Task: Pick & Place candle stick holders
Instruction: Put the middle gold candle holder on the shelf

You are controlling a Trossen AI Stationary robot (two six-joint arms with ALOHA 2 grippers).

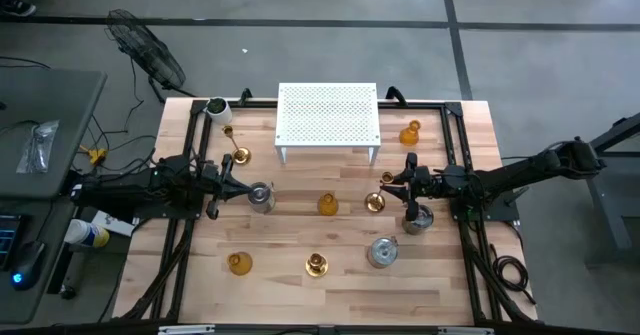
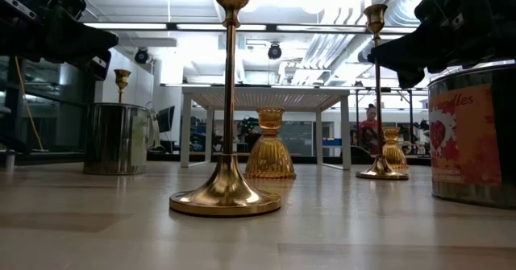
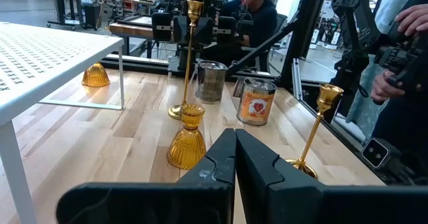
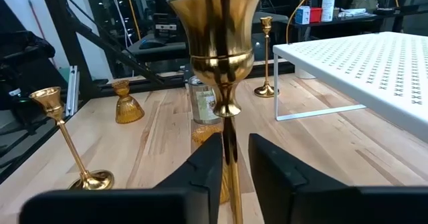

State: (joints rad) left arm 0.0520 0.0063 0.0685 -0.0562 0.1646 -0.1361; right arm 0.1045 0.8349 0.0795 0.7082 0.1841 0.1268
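Three gold stemmed holders stand upright on their round bases: one [image 1: 375, 203] at my right gripper, one [image 1: 317, 265] near the front, one [image 1: 238, 155] at the far left. Amber glass holders stand at centre [image 1: 328, 205], front left [image 1: 238, 263] and far right [image 1: 410, 133]. Silver cups stand at left [image 1: 260, 195], right [image 1: 417, 218] and front right [image 1: 383, 250]. My right gripper [image 4: 234, 164] is open, its fingers on either side of the first holder's stem [image 4: 231, 150], below its cup. My left gripper [image 3: 235, 158] is shut and empty, just left of the left silver cup. My right gripper's fingers come level from the table's right side and stand across the upright stem [image 4: 231, 158], high up under the cup. The stem is close against one finger [image 4: 210, 164], with a gap to the other. I cannot tell whether it touches.
A white perforated rack [image 1: 328, 115] stands at the far centre, and a white cup [image 1: 217, 108] at the far left corner. A black frame [image 1: 455, 125] runs round the tabletop. People show in the room beyond the table in the left wrist view.
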